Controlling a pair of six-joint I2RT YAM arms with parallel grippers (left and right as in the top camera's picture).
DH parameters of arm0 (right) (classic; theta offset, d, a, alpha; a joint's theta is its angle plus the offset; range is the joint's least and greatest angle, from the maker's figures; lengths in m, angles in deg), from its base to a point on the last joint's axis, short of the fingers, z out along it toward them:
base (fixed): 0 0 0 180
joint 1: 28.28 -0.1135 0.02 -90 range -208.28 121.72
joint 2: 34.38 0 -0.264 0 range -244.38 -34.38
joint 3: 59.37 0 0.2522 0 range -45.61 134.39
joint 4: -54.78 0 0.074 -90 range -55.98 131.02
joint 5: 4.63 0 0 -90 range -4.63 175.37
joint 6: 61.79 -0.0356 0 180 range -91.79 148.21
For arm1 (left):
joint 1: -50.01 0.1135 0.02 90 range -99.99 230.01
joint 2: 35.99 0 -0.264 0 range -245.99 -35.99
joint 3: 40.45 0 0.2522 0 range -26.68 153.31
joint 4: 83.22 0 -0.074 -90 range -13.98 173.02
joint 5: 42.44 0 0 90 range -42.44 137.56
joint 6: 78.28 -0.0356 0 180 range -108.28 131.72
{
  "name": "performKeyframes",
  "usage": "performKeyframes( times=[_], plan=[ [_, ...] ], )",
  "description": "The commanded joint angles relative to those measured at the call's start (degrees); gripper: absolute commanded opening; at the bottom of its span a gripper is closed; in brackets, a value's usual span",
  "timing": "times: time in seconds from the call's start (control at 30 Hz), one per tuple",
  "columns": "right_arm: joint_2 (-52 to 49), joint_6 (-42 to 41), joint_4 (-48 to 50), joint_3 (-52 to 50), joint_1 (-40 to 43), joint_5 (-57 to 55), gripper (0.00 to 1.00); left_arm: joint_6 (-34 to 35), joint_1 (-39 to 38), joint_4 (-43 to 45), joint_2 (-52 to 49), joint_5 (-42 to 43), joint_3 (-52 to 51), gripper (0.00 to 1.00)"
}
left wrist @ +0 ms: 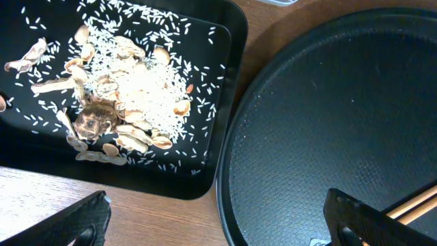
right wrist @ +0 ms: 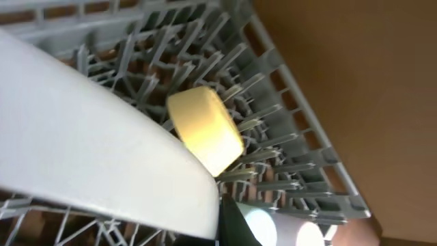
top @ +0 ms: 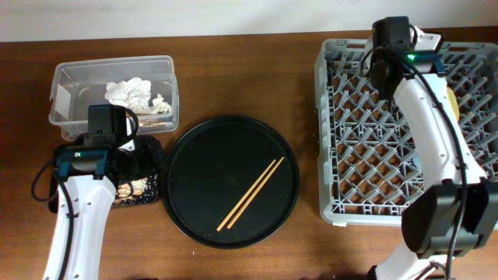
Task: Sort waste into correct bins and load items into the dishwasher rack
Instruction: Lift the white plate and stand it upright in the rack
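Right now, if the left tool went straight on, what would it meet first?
Probably the large round black tray at its rim, close beside the shallow black rectangular tray; depth is unclear.

Left arm point(top: 74, 225) and right arm point(top: 432, 124) of slim white links, black joint housings point(top: 432, 218), small green status lights point(top: 410, 56), looping black cables point(top: 36, 185), left gripper point(left wrist: 225, 220) with matte black fingers point(left wrist: 369, 219)

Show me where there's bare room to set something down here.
Free: bare table between clear tub and rack; the strip between round black tray and rack; the tray's half left of the chopsticks; the rack's left pegs. Crowded: flat black tray, strewn with food scraps; rack's right side, under the right arm.
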Motion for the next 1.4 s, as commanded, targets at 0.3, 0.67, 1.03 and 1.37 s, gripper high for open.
performKeyframes(
  times=[0.3,0.67,1.03,1.37],
  plan=[
    [1.03,-9.14,-7.65,0.44,-0.13,1.77,0.04,0.74,0.17,-0.02,0.70,-0.61,0.63,0.99],
    [0.35,-24.90,-15.78,0.44,-0.31,5.92,0.04,0.74,0.17,-0.04,0.70,-0.59,0.63,0.99],
    [-3.67,-28.17,-16.41,0.33,-0.33,10.51,0.04,0.74,0.17,-0.04,0.70,-0.42,0.63,0.99],
    [1.14,-25.73,-20.48,0.94,-0.28,14.93,0.19,0.76,0.17,-0.07,0.70,-0.39,0.63,0.99]
  ],
)
